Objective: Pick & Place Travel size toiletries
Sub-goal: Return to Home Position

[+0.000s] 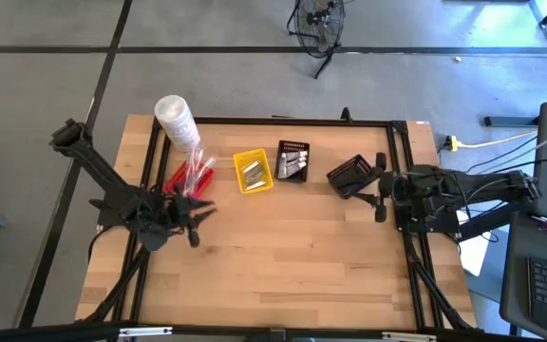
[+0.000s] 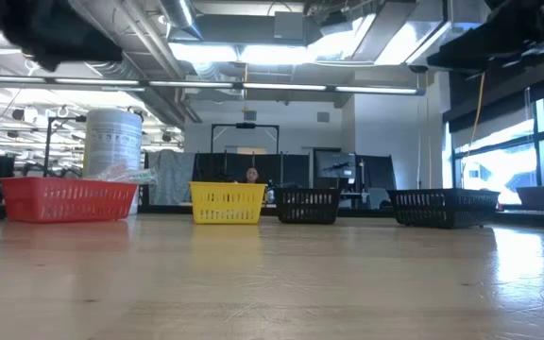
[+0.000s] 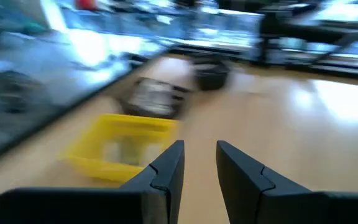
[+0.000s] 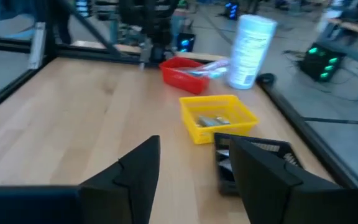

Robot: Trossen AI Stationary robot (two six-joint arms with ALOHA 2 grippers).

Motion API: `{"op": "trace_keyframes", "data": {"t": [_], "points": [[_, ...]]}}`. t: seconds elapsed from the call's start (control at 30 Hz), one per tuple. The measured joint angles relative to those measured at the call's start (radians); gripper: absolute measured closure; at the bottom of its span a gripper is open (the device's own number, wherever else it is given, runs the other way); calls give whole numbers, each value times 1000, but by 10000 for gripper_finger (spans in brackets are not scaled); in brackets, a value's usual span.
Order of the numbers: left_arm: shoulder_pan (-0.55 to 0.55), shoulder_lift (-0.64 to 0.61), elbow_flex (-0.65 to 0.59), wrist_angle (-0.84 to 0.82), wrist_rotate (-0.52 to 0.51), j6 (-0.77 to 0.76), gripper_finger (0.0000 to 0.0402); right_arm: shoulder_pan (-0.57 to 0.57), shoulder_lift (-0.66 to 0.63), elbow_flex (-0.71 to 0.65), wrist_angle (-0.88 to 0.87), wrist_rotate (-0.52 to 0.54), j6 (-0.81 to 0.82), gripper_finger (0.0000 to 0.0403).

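Grey floor (image 1: 46, 95), bright ceiling lights (image 2: 244, 52) (exposed ducts (image 2: 179, 21)), tall windows (image 2: 499, 156)

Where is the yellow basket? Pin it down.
In the high view the yellow basket sits near the far edge of the table, slightly left of centre, between the red basket on its left and a black basket on its right.
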Motion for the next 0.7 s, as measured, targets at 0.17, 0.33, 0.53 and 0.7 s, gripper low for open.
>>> {"op": "trace_keyframes", "data": {"t": [0.17, 0.33, 0.53, 0.7], "points": [[76, 24, -31, 431, 349, 415, 313, 0, -62, -17, -1, 73, -7, 217], [185, 37, -39, 585, 649, 848, 313, 0, -102, -17, -6, 71, -22, 224], [322, -140, -39, 365, 681, 850, 313, 0, -167, -17, -14, 15, -28, 236], [399, -309, -133, 378, 844, 804, 313, 0, -203, -30, 5, -45, -59, 247]]}}
